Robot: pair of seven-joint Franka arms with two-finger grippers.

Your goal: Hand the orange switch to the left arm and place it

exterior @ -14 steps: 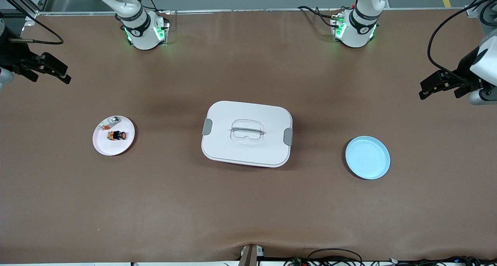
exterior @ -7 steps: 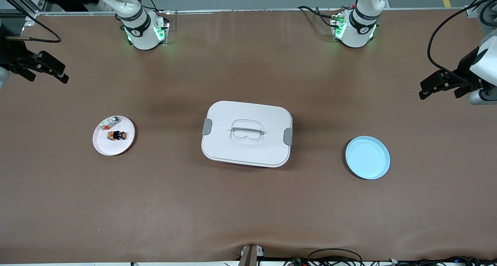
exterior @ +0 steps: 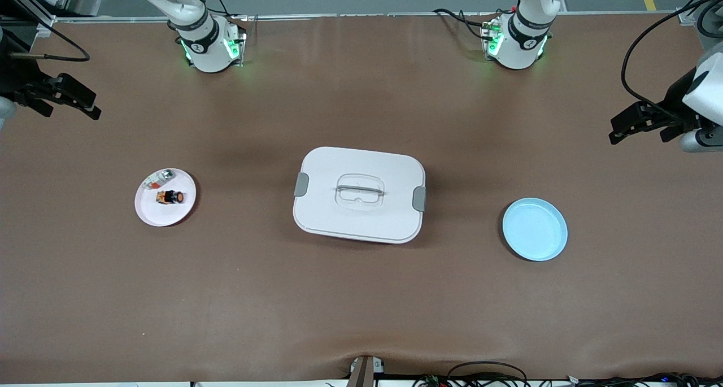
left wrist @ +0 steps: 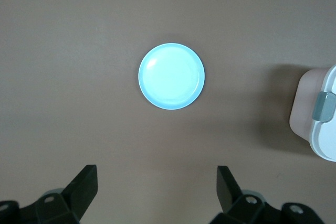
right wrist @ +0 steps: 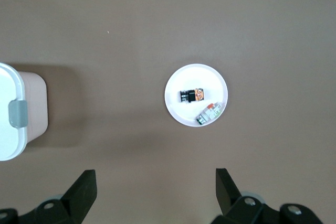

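Worktop (exterior: 361, 308): brown mat, both arm bases along the edge farthest from the front camera.

Box (exterior: 359, 194): white, lid on, grey latches on both short sides, clear handle in the lid. Sits mid-worktop, between the two plates and well apart from each. One corner of it shows in each wrist view (left wrist: 320, 114) (right wrist: 16, 111).

Left arm (exterior: 522, 22): tool (exterior: 644, 124) up in the air over the worktop's edge at the left arm's end, jaws spread wide, nothing in them. Left wrist view shows the fingers (left wrist: 84, 187) apart with bare mat between them.

Right arm (exterior: 192, 22): tool (exterior: 59, 99) over the worktop's edge at the right arm's end, jaws also wide apart and empty; fingers (right wrist: 84, 190) spread in the right wrist view.

Blue plate (exterior: 535, 229) (left wrist: 171, 76): toward the left arm's end, nothing on it.

Pink plate (exterior: 165, 197) (right wrist: 196, 95): toward the right arm's end, carries two parts.

Orange switch (exterior: 170, 196) (right wrist: 192, 96): lying on its side near the pink plate's middle, no tool touching it.

Small silvery-clear part with red (exterior: 158, 178) (right wrist: 208, 114): same plate, by the rim farther from the front camera, just beside the switch, not clearly touching.
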